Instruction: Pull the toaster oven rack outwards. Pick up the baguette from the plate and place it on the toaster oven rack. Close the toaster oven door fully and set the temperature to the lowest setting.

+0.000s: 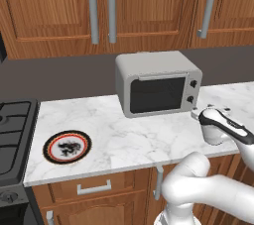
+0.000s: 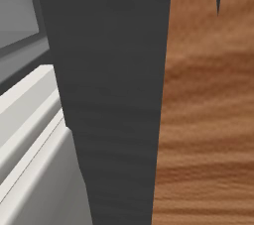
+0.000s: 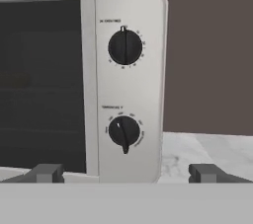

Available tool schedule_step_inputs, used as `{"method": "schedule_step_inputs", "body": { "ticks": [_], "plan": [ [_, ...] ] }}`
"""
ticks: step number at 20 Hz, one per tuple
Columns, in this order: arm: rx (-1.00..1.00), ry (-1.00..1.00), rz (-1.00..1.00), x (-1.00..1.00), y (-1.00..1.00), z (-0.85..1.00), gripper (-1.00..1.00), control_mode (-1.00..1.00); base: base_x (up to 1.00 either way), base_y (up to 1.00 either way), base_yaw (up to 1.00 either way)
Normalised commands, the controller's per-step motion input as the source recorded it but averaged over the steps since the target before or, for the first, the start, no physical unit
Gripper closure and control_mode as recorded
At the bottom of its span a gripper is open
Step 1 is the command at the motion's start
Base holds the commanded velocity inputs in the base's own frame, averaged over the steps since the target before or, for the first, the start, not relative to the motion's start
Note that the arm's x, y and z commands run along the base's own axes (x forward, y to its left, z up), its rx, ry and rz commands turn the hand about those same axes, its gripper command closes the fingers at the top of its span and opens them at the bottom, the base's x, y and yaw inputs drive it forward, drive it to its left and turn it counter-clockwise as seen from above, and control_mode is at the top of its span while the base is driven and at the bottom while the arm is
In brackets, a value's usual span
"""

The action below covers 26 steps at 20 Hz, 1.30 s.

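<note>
The light-grey toaster oven [image 1: 158,83] stands at the back of the marble counter. Its door [image 1: 158,94] is shut, and the dark glass hides the rack. The round plate [image 1: 67,146] with the black and red rim lies near the counter's front left, bare on top. The baguette is out of view. My gripper [image 1: 196,115] hovers open just off the oven's lower right corner with nothing between its fingers. In the hand view the gripper [image 3: 127,173] faces the control panel, below the lower knob [image 3: 124,131]. The upper knob [image 3: 125,47] sits above, the door glass [image 3: 42,85] to the left.
A black stovetop [image 1: 15,130] borders the counter [image 1: 144,140] on the left. Wooden wall cabinets with grey bar handles [image 1: 111,8] hang above the oven. The right base view is taken up by a dark panel [image 2: 114,100] and wood grain [image 2: 208,120] at close range.
</note>
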Motion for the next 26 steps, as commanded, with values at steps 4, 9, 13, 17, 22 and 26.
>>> {"method": "schedule_step_inputs", "body": {
  "ticks": [4, 9, 13, 17, 22, 26],
  "plan": [
    [0.00, 0.00, 0.00, 0.24, 0.00, 0.00, -1.00, -1.00, 0.00, 0.00, 0.00],
    [0.00, 0.00, 0.00, 0.10, 0.01, 0.00, -1.00, -1.00, 0.00, 0.00, 0.00],
    [-0.03, 0.00, 0.00, 0.03, 0.09, 0.00, -1.00, -1.00, 0.00, 0.00, 0.00],
    [-0.04, 0.00, 0.00, 0.00, 0.11, 0.00, -1.00, -1.00, 0.00, 0.00, 0.00],
    [-0.02, 0.00, 0.00, 0.04, 0.03, 0.00, -1.00, -1.00, 0.00, 0.00, 0.00],
    [0.00, 0.00, 0.00, 0.09, 0.00, 0.00, -1.00, -1.00, 0.00, 0.00, 0.00]
  ]
}}
